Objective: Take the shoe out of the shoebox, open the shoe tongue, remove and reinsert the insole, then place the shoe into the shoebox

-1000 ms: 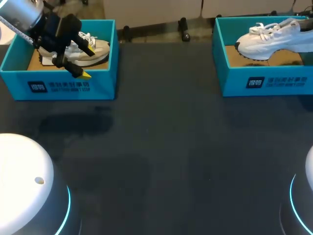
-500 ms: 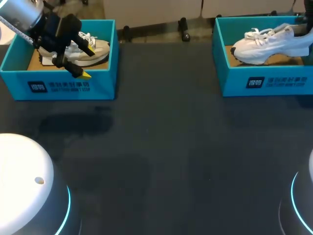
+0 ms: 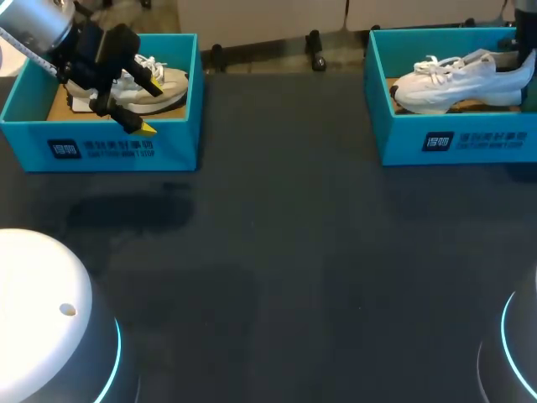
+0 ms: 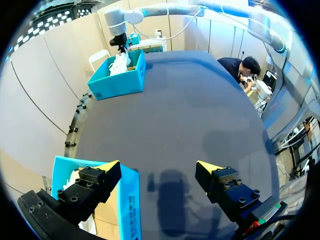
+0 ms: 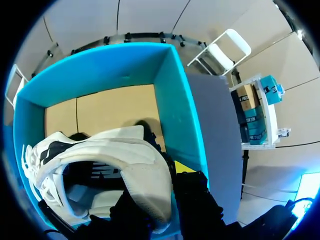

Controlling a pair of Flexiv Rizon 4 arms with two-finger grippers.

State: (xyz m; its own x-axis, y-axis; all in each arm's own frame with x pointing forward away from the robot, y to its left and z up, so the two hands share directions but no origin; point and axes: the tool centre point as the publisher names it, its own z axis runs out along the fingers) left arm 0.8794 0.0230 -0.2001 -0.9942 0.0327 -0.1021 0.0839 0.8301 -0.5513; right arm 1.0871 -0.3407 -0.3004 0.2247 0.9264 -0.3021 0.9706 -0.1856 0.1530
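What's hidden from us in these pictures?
- Head view: the right gripper is mostly cut off by the picture's edge.
- Head view: the left gripper covers much of the beige shoe.
- Right wrist view: the white shoe is dim inside, so the insole is unclear.
- Head view: the wall of the right shoebox hides whether that shoe's sole touches down.

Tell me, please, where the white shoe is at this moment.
In the head view the white shoe is inside the teal shoebox at the table's far right, toe toward the middle, its heel gripped by the right hand.
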